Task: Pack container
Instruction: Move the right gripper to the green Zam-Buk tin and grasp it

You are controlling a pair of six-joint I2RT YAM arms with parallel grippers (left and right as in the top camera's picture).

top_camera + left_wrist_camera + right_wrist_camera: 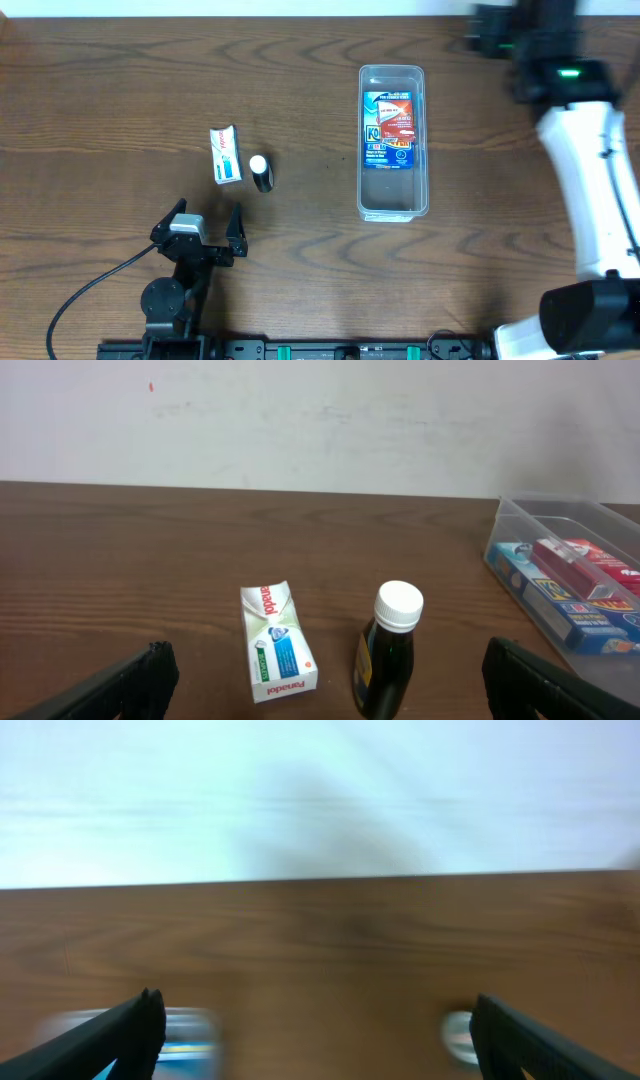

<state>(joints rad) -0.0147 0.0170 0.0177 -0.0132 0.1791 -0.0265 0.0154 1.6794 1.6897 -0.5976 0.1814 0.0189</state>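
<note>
The clear plastic container [392,205] lies right of the table's centre. A blue and red box [390,128] lies inside it. The container's far end shows at the right of the left wrist view [512,525], with the boxes in it [572,582]. A white Panadol box [226,154] [275,645] and a dark bottle with a white cap [261,172] [388,652] stand left of centre. My left gripper [206,214] [330,660] is open and empty, just short of the box and bottle. My right gripper [487,30] [315,1008] is open and empty at the far right corner; its view is blurred.
The brown wooden table [120,90] ends at a white wall behind. A black cable [80,295] runs from the left gripper down to the front edge. The white right arm [590,170] reaches along the table's right side.
</note>
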